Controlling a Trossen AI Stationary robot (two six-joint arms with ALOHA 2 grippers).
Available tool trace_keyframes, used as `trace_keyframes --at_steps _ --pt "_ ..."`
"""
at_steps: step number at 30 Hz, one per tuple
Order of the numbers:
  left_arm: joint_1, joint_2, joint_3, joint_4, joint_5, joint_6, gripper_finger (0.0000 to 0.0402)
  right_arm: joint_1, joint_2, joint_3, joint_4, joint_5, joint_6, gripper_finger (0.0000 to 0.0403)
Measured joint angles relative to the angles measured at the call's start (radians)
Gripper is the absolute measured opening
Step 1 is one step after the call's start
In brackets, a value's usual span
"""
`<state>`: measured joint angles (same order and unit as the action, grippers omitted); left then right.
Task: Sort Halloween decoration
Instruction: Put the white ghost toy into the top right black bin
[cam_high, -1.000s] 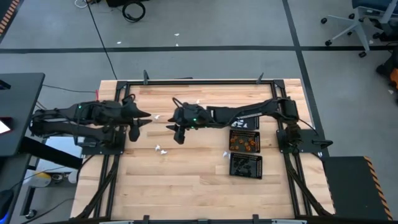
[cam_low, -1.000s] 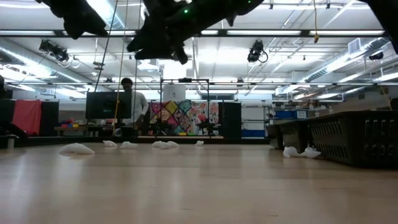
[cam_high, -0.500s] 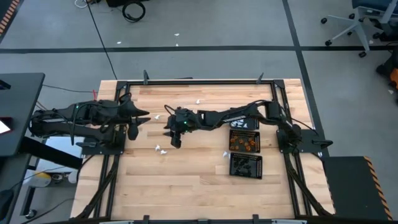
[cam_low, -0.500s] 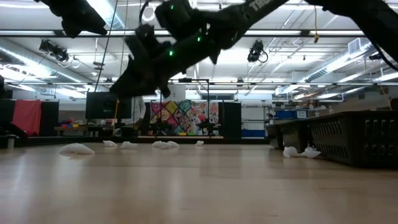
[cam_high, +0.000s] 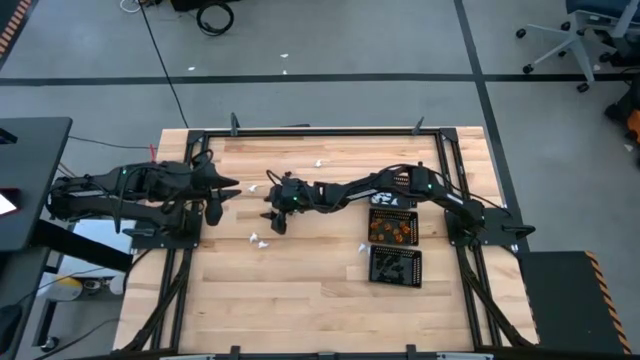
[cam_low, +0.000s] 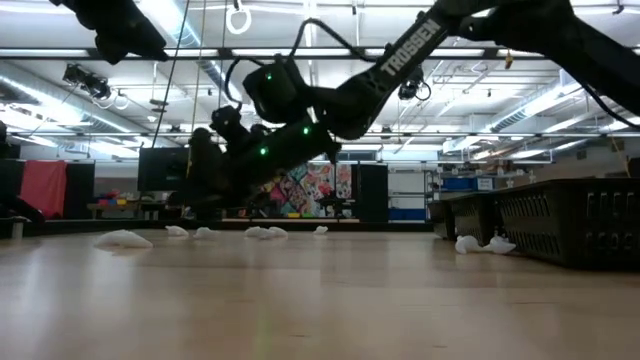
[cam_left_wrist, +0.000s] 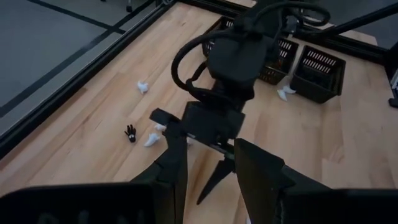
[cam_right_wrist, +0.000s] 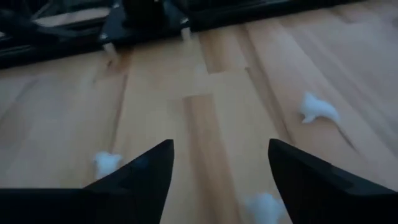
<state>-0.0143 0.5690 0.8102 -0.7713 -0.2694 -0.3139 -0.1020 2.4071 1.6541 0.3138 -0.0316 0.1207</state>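
The Halloween decoration lies scattered on the wooden table: white trinkets (cam_high: 258, 240) near the middle, one at the far side (cam_high: 320, 163), one by the trays (cam_high: 364, 248), and a tiny black one (cam_left_wrist: 130, 132). My right gripper (cam_high: 274, 218) hangs open low over the table's middle, just beyond the white pair. In its wrist view (cam_right_wrist: 221, 146) white trinkets lie ahead of its fingers (cam_right_wrist: 318, 109) and beside them (cam_right_wrist: 107, 163). My left gripper (cam_high: 228, 192) waits raised at the table's left, fingers apart (cam_left_wrist: 211, 162) and empty.
Three black mesh trays (cam_high: 392, 230) stand in a row at the right, the middle one with orange pieces, the near one (cam_high: 395, 265) with dark pieces. A black frame (cam_high: 320, 131) borders the table. In the low view more white trinkets (cam_low: 123, 238) lie along the far side.
My right gripper has come down from high above the table to just over its surface, reaching a little farther toward the left edge as the arm stretched out. The left arm and the trinkets have stayed where they were.
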Motion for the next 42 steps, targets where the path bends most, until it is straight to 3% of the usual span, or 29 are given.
trace_keyframes --at_steps 7,15,20,31,36,42 --pt "0.000 0.000 0.000 -0.034 0.000 -0.040 0.0116 -0.026 0.029 -0.007 0.070 -0.003 -0.010 0.0268" --pt "0.000 0.000 0.000 -0.035 -0.005 -0.055 0.0116 -0.051 0.030 -0.106 0.212 -0.036 -0.033 0.0246" --pt "0.000 0.000 0.000 -0.034 -0.007 -0.072 0.0116 -0.050 0.030 -0.142 0.224 -0.049 -0.114 0.0243" --pt "0.000 0.000 0.000 -0.034 -0.010 -0.111 0.0116 -0.050 0.104 -0.127 0.328 -0.073 -0.069 0.0239" --pt "0.000 0.000 0.000 -0.034 -0.010 -0.117 0.0116 -0.046 0.106 -0.130 0.325 -0.062 -0.116 0.0212" --pt "0.000 0.000 0.000 -0.034 -0.010 -0.122 0.0116 -0.047 0.106 -0.131 0.317 -0.055 -0.121 0.0149"
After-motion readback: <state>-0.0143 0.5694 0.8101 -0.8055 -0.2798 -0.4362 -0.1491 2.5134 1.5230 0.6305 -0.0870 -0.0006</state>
